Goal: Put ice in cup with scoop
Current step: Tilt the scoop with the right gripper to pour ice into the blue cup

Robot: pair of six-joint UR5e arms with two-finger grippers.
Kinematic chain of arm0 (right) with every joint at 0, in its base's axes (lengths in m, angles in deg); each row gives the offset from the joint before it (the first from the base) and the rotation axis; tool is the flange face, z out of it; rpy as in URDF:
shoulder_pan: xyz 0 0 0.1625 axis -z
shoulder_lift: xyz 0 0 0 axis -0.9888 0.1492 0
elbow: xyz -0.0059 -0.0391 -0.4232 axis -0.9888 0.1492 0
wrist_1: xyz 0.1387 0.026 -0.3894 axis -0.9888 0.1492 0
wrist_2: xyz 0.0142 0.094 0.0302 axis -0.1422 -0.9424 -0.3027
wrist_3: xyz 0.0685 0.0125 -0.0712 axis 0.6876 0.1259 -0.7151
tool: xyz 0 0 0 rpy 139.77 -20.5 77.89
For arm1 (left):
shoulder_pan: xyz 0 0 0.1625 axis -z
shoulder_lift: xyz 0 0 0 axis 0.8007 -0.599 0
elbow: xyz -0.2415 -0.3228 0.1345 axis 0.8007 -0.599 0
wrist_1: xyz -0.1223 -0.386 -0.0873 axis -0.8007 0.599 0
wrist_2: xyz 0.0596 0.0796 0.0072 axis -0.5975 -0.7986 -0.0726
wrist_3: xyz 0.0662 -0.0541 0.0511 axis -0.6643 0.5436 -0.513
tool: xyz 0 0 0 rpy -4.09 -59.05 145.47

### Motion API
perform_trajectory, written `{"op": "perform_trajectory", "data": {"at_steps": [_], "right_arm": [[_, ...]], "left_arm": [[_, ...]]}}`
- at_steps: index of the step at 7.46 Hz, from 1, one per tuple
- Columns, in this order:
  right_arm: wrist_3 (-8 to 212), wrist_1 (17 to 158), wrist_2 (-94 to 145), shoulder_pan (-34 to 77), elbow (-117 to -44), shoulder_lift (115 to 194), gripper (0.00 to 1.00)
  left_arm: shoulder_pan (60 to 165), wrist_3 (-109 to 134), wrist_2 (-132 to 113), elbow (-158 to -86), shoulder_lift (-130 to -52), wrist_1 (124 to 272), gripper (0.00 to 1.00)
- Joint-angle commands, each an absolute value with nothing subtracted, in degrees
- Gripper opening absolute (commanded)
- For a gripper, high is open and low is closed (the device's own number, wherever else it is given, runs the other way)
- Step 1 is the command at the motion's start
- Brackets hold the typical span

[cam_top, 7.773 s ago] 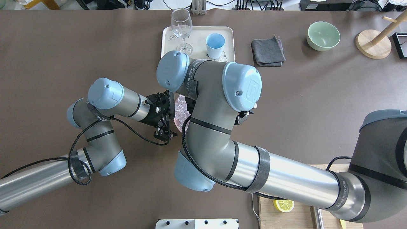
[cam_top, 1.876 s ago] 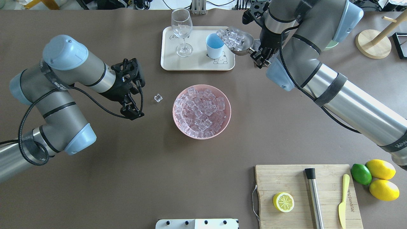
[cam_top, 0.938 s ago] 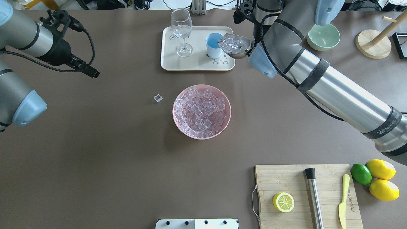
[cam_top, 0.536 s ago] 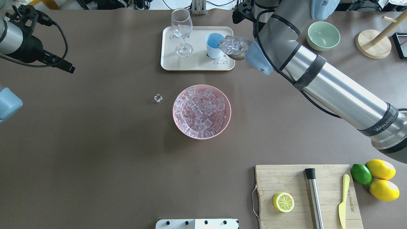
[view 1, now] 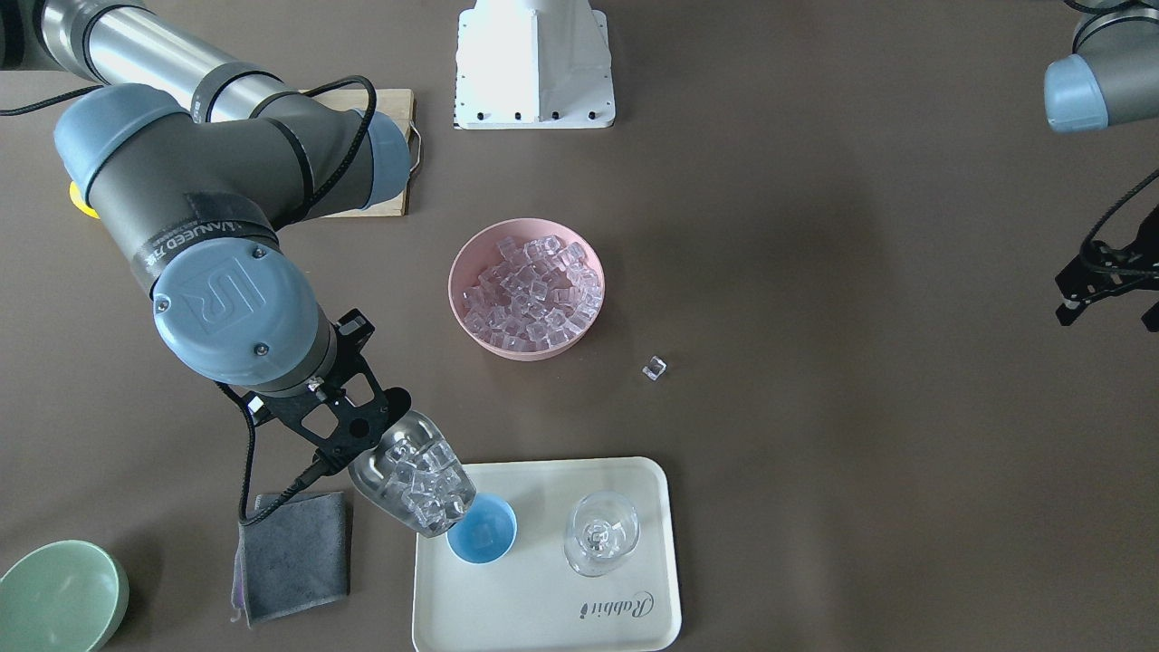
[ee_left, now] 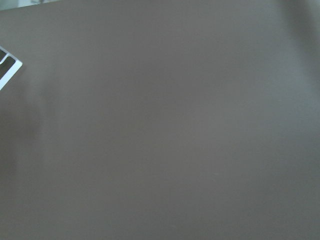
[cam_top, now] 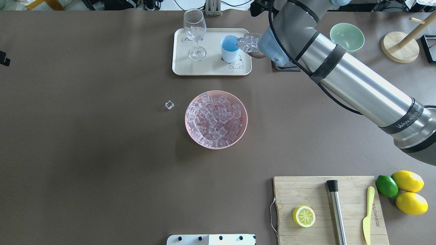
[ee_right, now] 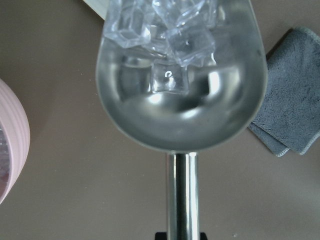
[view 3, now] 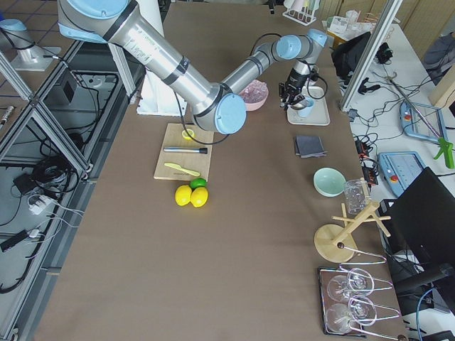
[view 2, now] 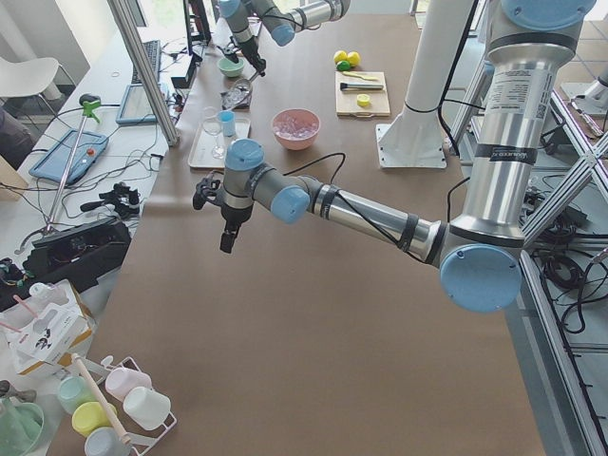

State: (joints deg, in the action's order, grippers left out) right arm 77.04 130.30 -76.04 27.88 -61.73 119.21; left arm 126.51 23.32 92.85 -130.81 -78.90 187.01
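Observation:
The steel scoop (view 1: 412, 480) is tilted, its mouth at the rim of the light-blue cup (view 1: 483, 530) on the cream tray (view 1: 625, 625). Ice (view 1: 424, 478) is piled at the scoop's front lip. My right gripper (view 1: 362, 433) is shut on the scoop's rod handle (ee_right: 182, 195). The overhead view shows the scoop (cam_top: 252, 51) right of the cup (cam_top: 229, 47). More ice (cam_top: 215, 117) fills the pink bowl (cam_top: 242, 134). One loose cube (cam_top: 169, 104) lies on the table. My left gripper (view 1: 1109, 317) is open and empty, far off to the side.
A clear stemmed glass (cam_top: 194, 32) stands on the tray left of the cup. A grey cloth (view 1: 294, 552) and a pale green bowl (cam_top: 346, 36) are right of the tray. A cutting board (cam_top: 327, 211) with lemon half, steel cylinder and knife is at the near right.
My right arm has brought the scoop from the pink bowl to the cup's rim and tilted it, and the ice has slid to its lip. My left arm has drawn back out of the overhead view.

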Motion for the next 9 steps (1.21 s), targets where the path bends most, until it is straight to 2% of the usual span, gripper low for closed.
{"op": "perform_trajectory", "data": {"at_steps": [1,4,9], "right_arm": [[76.28,130.79,-76.10,27.10,-58.62,116.92,0.00],[74.89,132.81,-74.87,27.28,-54.76,114.29,0.00],[74.26,135.36,-73.73,27.36,-53.77,112.34,0.00]], "left_arm": [[132.54,23.26,92.62,-129.22,-74.38,186.69,0.98],[132.65,23.08,92.62,-125.28,-73.22,186.43,0.98],[136.61,13.50,97.11,-126.75,-74.89,178.16,0.98]]}}
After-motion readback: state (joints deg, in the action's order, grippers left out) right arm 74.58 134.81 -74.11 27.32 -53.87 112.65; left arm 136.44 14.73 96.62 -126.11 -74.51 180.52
